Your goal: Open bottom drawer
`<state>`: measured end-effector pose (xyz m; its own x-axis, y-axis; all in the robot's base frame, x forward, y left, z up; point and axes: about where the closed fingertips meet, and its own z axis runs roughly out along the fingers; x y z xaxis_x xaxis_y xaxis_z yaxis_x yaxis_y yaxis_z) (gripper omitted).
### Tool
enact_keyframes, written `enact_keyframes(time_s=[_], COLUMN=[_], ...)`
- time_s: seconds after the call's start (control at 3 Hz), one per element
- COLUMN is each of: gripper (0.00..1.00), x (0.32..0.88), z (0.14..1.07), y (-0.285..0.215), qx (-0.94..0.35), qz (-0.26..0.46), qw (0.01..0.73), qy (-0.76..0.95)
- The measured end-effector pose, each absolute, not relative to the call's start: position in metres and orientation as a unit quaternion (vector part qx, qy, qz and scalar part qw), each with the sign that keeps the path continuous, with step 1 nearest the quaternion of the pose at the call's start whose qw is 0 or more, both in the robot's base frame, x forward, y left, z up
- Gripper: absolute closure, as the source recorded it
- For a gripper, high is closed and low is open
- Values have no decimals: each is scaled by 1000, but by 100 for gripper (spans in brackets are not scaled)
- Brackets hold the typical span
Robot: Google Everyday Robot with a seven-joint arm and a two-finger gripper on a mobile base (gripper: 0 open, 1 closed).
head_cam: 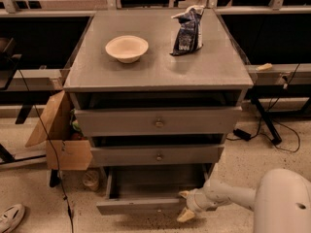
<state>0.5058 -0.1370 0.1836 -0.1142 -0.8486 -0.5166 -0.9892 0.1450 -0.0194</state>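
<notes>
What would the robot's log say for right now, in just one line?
bottom drawer: pulled partly out, tray showing | gripper: low, at right end of its front panel | task: open bottom drawer

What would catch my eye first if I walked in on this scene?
Probably the white robot arm at the lower right, with its gripper at the right end of the bottom drawer, fingers apart. That drawer stands pulled out, with its tray showing. On the grey cabinet top, a cream bowl sits to the left and a dark crumpled bag to the right.
</notes>
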Motion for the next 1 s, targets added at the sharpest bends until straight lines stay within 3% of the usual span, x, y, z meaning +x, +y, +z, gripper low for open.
enact_keyframes(time_s=[0.33, 1.0], gripper=[0, 0], x=[493, 485], z=[181, 175], y=[-131, -118], qx=[-663, -720], qz=[192, 236], qw=[218, 221], qy=[690, 614])
